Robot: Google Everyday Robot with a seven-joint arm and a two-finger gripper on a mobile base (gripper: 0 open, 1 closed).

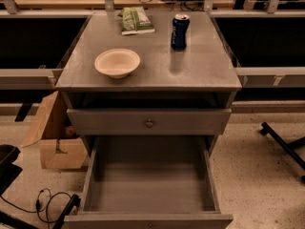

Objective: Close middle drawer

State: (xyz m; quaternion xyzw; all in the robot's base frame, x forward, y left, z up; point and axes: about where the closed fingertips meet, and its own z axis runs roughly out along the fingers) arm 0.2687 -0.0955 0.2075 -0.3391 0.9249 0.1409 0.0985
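The middle drawer (150, 190) stood pulled far out below the upper drawer (149, 123) — its grey box open to view. On the worktop (205, 66) sat a bowl (117, 62) and a blue can (179, 31) (well apart). The gripper was out of view.

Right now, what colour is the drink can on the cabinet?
Blue. The can shows best in the camera view; the tool is not in view.

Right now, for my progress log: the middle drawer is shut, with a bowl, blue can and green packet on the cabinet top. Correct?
Not shut: the camera view shows the middle drawer pulled far out, interior empty. The bowl, blue can and green packet are on the cabinet top. The pincer is not in view.
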